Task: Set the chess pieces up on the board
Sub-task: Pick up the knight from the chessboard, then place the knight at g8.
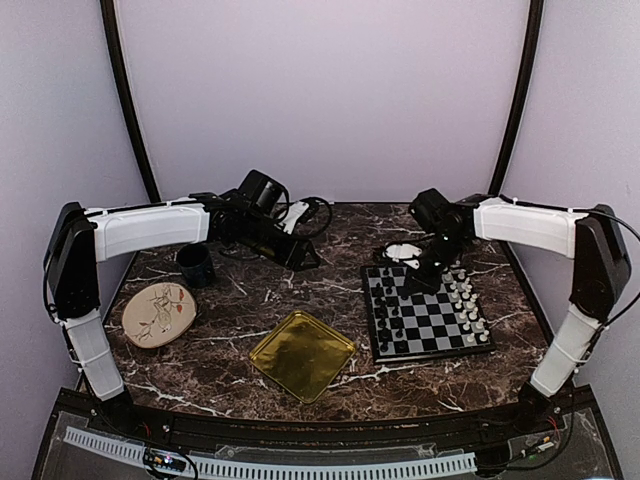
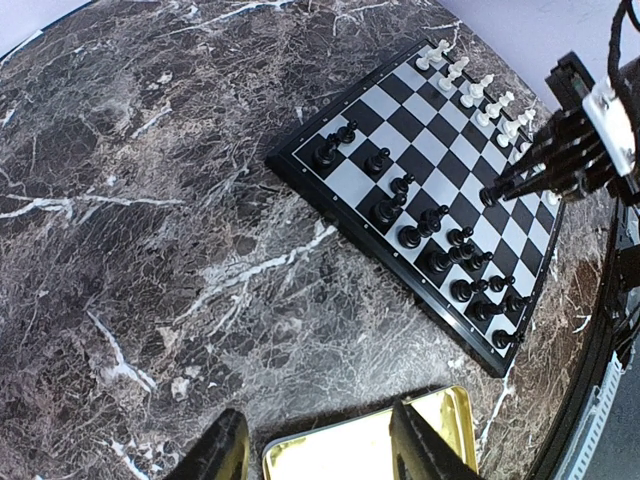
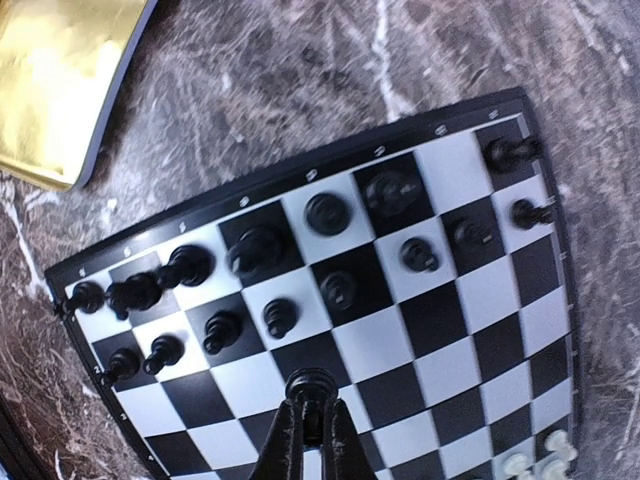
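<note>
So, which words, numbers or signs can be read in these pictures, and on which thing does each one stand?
No text can be read with certainty.
On the rim of the board: small pale marks, one beside each square, too blurred to read.
On the round plate: only a drawn plant pattern, no words.
On the gold tray: no markings visible.

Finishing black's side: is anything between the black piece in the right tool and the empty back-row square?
Yes. The right tool holds the black piece mid-board, and the second-row black pieces stand between it and the empty back-row square. It would likely need lifting over them.
</note>
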Controlling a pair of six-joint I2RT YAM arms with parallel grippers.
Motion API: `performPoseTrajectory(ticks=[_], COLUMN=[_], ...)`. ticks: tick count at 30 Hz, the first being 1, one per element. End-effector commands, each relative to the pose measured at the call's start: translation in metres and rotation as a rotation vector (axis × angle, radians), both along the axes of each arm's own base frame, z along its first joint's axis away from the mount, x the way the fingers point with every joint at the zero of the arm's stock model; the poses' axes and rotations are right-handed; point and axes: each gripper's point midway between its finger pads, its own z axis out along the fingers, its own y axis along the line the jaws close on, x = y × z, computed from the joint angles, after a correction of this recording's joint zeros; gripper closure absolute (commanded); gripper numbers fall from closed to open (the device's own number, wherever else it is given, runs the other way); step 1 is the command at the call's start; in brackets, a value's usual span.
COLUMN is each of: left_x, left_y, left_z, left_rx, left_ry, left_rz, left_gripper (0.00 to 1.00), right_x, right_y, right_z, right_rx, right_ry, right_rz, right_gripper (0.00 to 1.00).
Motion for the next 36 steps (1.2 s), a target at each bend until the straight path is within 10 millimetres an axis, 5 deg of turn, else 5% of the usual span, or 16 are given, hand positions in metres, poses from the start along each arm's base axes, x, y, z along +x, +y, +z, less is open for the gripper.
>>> performPoseTrajectory(ticks=[1, 10, 36], left_x=[0.002, 0.002, 0.001], left_y=[-0.002, -0.001, -0.002], left_z=[0.012, 0.015, 0.02], left_rx=[-0.016, -0.015, -0.023], left_ry=[-0.011, -0.016, -0.02], left_rz=[-0.005, -0.004, -0.01], left_gripper=[0.49, 0.5, 0.49], right_x=[0.033, 0.085, 0.093], right_y=[0.018, 0.046, 0.063], right_z=[0.017, 0.017, -0.023], right_rx=[0.015, 0.045, 0.038], right_ry=[-0.063, -0.103, 0.013], right_rz=[-0.035, -0.102, -0.112], right_gripper=[1.0, 1.0, 1.0])
